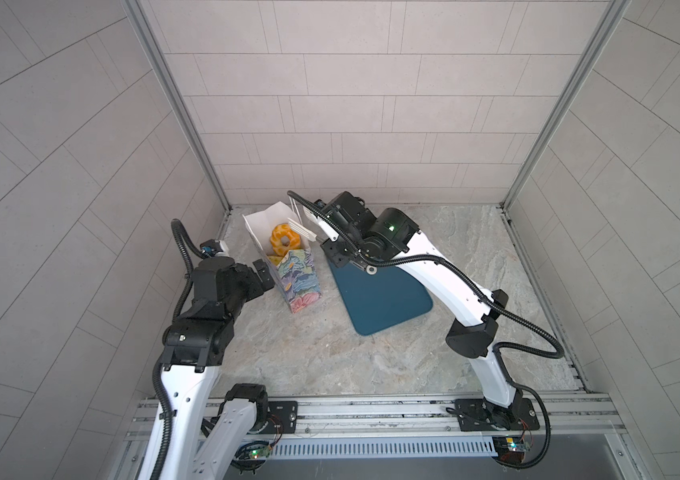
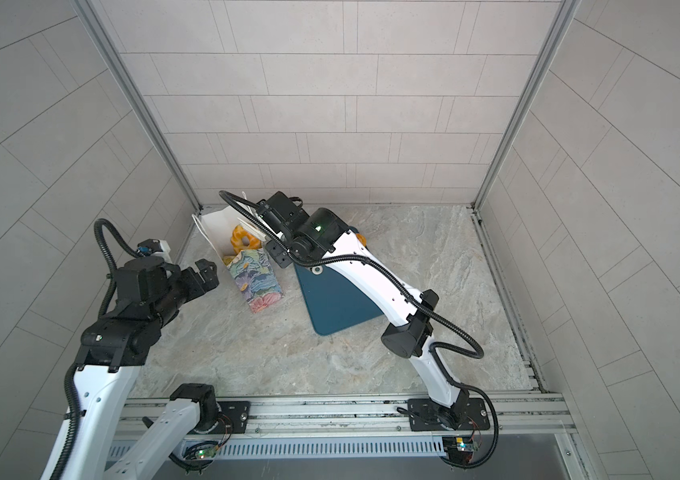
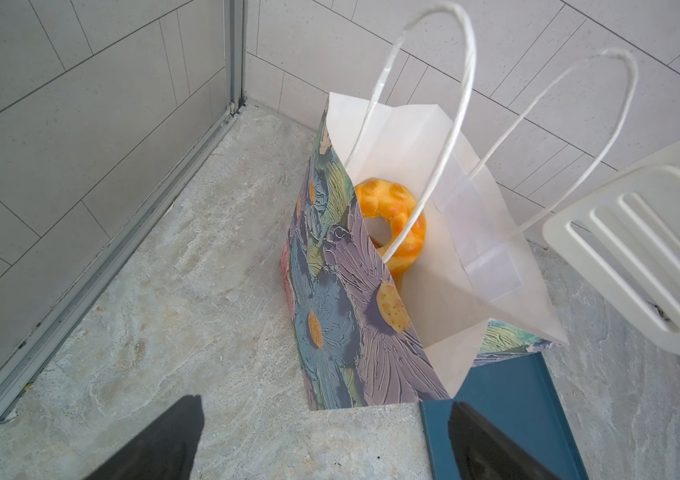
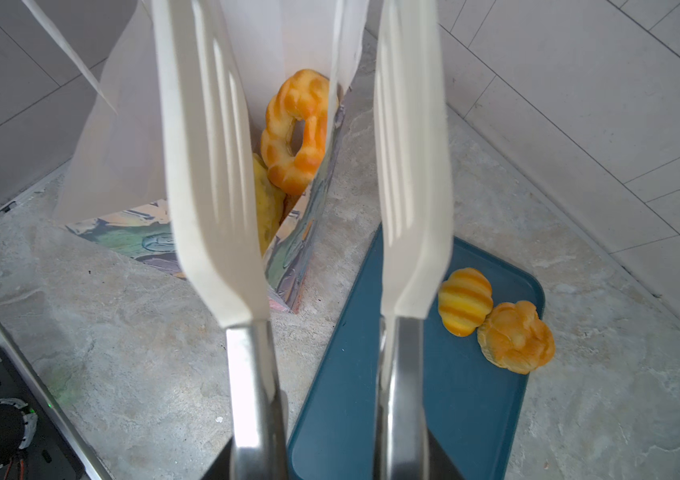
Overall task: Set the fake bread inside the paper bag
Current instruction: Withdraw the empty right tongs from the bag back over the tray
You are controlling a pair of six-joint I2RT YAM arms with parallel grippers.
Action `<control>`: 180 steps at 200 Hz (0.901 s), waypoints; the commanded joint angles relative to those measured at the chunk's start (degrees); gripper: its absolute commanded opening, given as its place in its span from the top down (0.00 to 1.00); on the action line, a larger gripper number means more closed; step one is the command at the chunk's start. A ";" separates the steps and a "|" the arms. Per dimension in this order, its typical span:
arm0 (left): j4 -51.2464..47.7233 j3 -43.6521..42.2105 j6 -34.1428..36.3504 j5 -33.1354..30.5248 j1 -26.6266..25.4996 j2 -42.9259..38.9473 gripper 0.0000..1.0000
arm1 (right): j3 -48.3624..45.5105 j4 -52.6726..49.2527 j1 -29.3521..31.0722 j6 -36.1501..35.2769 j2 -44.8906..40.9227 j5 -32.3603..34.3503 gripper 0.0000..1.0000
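At the mouth of the paper bag (image 1: pixel 296 278), the right claw (image 1: pixel 332 247) grips white tongs (image 4: pixel 213 166) (blades apart); the left claw (image 1: pixel 264 275) gapes wide beside the bag.

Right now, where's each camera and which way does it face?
Top views: high above the base rail, looking down at the paper bag and tray; left arm, right arm visible.
Left wrist: near the bag, angled down into it at the ring pastry; own open jaws show.
Right wrist: looks along the held tongs toward bag and tray.
Shared: both wrist views show the ring pastry.
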 commanded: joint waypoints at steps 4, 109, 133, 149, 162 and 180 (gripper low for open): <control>-1.25 1.81 0.27 -0.72 -0.26 -0.14 0.00 | -0.69 -0.70 -0.98 -0.81 -4.63 2.65 0.52; -1.06 1.27 -0.15 -2.23 -1.79 -0.29 0.00 | -15.50 1.39 -4.77 0.71 -12.68 8.90 0.52; -1.10 0.99 -0.15 -2.53 -2.11 -0.55 0.00 | -20.07 1.68 -6.40 0.96 -14.12 10.36 0.51; -0.99 0.90 -0.22 -2.74 -2.14 -0.58 0.00 | -23.15 1.75 -7.65 1.31 -14.83 10.86 0.51; -1.07 0.95 -0.15 -2.84 -2.27 -0.77 0.00 | -25.90 2.13 -8.57 1.66 -15.27 11.41 0.51; -1.06 0.97 -0.15 -3.02 -2.37 -0.85 0.00 | -30.21 3.40 -9.90 1.85 -15.33 12.22 0.50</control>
